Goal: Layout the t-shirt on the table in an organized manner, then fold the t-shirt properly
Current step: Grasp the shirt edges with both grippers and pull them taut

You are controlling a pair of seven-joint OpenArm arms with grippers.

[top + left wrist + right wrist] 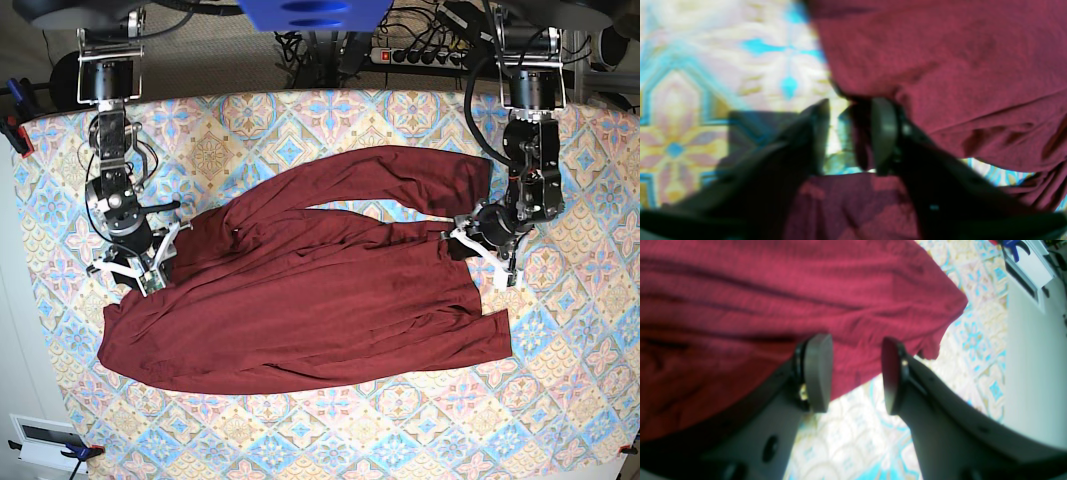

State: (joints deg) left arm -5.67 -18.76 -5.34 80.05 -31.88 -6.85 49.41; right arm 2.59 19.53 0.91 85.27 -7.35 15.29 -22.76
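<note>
The dark maroon t-shirt (310,290) lies spread across the middle of the table (560,380), with its long sleeves reaching toward the back right and wrinkles along its body. At the shirt's right edge my left gripper (482,243) hovers; in the left wrist view the left gripper (851,131) is open, with a fold of the t-shirt (940,66) against the inner face of its right finger. My right gripper (140,268) is at the shirt's left edge. In the right wrist view the right gripper (855,373) is open just above the hem of the t-shirt (773,300), holding nothing.
Both arm bases stand at the table's back corners. A power strip (425,55) and cables lie behind the table. Clamps (14,130) grip the cloth's left edge. A white box (45,440) sits off the front left corner, and a white surface (1033,373) borders the table.
</note>
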